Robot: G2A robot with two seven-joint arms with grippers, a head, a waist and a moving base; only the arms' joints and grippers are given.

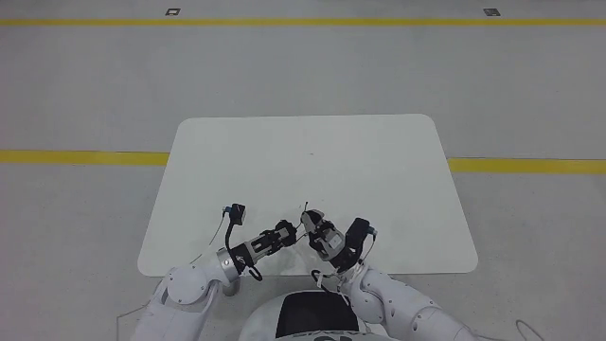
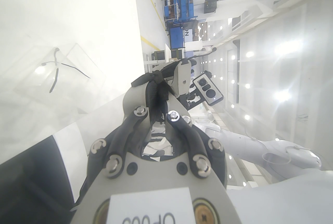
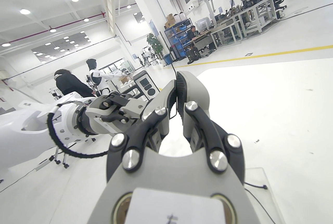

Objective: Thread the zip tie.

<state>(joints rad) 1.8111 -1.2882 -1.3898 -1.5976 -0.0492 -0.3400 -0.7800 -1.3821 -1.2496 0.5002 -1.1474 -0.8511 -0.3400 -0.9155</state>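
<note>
A thin black zip tie (image 3: 172, 64) stands up from between the closed fingers of my right gripper (image 3: 176, 80), which is shut on it. Below the fingertips the tie curves down and off toward my other arm. In the top view the tie (image 1: 306, 208) shows as a fine line above the two grippers, which meet just over the front edge of the white table (image 1: 303, 152). My left gripper (image 2: 156, 84) is shut, with a black strip at its tips, and nearly touches the right gripper (image 2: 182, 74). From above, the left gripper (image 1: 284, 233) sits just left of the right gripper (image 1: 314, 222).
A clear tray (image 2: 78, 58) holding several spare black zip ties (image 2: 55, 71) lies on the table near the grippers; its corner (image 3: 257, 175) shows in the right wrist view. Bare table top spreads beyond the grippers. Yellow floor lines run past the table.
</note>
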